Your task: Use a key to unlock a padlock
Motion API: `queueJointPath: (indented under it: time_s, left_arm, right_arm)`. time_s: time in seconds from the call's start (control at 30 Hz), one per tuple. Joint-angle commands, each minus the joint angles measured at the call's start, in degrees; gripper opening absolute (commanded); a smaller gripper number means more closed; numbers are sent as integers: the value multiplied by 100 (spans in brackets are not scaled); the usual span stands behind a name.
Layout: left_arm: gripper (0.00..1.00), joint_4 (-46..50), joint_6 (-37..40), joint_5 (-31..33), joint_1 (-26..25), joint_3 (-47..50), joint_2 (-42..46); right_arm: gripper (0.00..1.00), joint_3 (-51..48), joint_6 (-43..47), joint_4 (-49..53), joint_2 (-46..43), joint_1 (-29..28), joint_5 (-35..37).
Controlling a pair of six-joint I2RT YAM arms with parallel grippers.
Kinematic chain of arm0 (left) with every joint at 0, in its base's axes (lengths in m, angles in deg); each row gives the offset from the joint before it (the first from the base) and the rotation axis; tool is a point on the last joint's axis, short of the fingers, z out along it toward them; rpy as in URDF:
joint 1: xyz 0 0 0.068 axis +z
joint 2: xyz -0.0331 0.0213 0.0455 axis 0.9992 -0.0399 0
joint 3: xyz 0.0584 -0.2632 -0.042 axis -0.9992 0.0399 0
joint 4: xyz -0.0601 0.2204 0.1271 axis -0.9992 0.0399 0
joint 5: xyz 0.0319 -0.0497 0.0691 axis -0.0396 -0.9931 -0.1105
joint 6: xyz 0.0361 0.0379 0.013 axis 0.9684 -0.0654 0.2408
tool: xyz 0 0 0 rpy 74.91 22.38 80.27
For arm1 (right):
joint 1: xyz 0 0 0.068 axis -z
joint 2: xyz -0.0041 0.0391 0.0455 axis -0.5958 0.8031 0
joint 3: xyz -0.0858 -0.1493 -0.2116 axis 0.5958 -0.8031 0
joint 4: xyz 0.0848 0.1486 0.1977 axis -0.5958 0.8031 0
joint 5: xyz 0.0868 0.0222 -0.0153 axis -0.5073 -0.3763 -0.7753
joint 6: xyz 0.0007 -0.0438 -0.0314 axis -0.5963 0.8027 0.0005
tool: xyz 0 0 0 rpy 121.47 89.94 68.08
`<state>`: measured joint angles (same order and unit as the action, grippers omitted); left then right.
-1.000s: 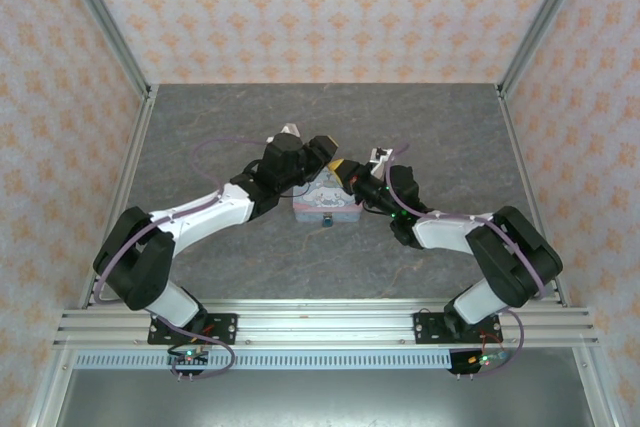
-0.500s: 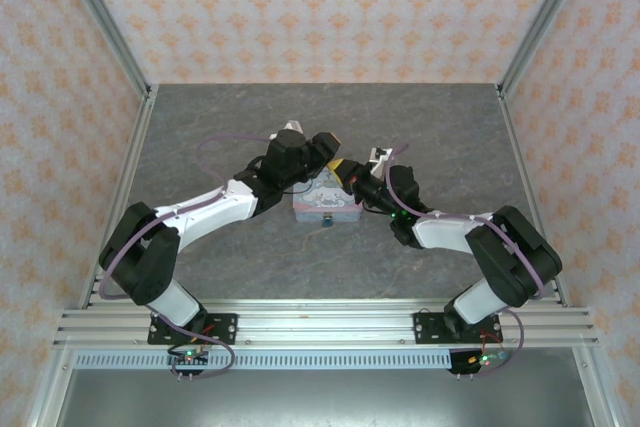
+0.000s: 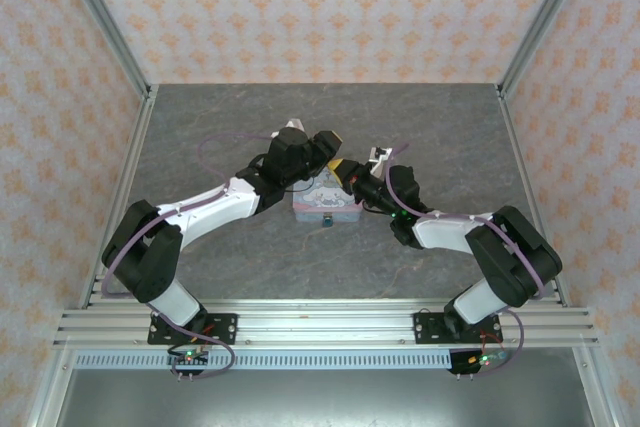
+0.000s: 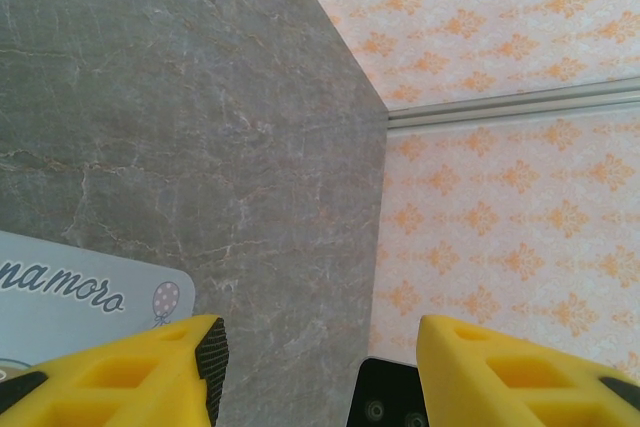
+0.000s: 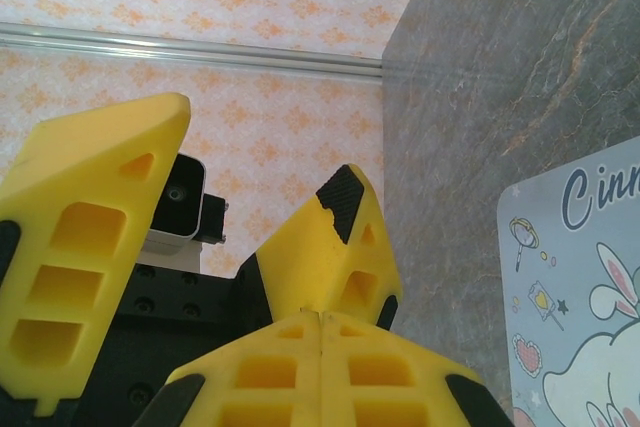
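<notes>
1. The left gripper (image 4: 320, 347) holds its jaws well apart, with bare grey table (image 4: 200, 97) showing through the gap.
2. The right gripper (image 5: 320, 332) has its yellow fingers pressed flat together. Whether anything thin is pinched in the seam I cannot tell.
3. The two grippers face each other closely over the far end of the tin box (image 3: 325, 199). From the right wrist, the left gripper's spread fingers (image 5: 90, 247) loom just ahead, with a small camera (image 5: 178, 205) tucked between them.
4. The padlock (image 3: 328, 220) is a tiny blue speck at the near edge of the tin box, mid-table. It is too small from above to tell how its shackle sits.
5. The box is cut off in both wrist views: a corner with lettering on the left, a cartoon rabbit on the right.
6. A black camera (image 4: 395, 397) with two round lenses is cropped at the bottom of the left wrist view.
7. Orange-patterned walls (image 3: 330, 7) with metal posts close in the table.
</notes>
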<state>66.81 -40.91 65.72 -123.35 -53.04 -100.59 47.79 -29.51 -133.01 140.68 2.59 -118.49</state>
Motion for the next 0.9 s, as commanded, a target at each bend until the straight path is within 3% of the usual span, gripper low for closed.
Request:
queueJointPath:
  time_s: [0.0, 0.87]
  left_arm:
    - [54, -15, 49, 31, -28, -247, -71]
    - [54, 92, 120, 24, -26, -412, -196]
  right_arm:
    - [0, -26, 143, -264, -10, -80, -266]
    - [0, -37, 133, -347, 72, -90, -519]
